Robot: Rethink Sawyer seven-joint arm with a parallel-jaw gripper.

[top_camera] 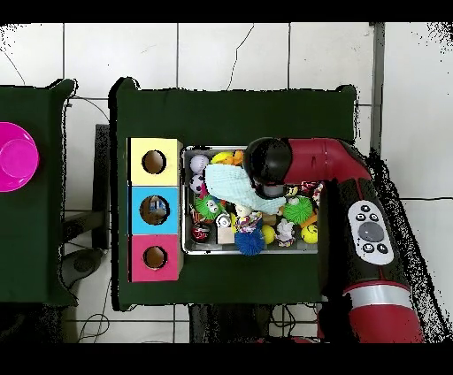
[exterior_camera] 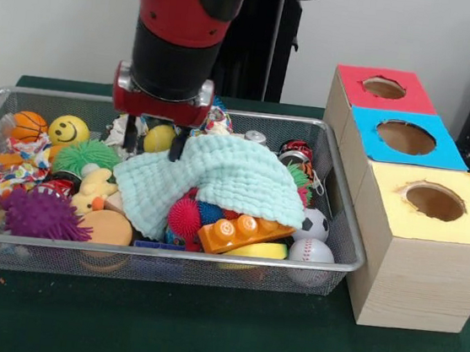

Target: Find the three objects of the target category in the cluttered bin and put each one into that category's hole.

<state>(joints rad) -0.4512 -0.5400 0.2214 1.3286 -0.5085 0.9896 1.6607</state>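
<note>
The bin is set on the table, with three boxes ranged along its right side. The box bearing the blue top is placed between the other two. A cloth is draped over toys inside the bin.

Red-and-black robot arm comes up from bottom right, bends left over silver wire-mesh bin on dark green table. Arm's black end hides the gripper. Pale mint knitted cloth lies over toys in bin, w/ white soccer ball at top-left corner and yellow ball nr bottom rim. Just left of bin: wooden box row w/ yellow top, blue top, pink-red top, each w/ round hole. Magenta round bowl on separate table, far left.
</note>
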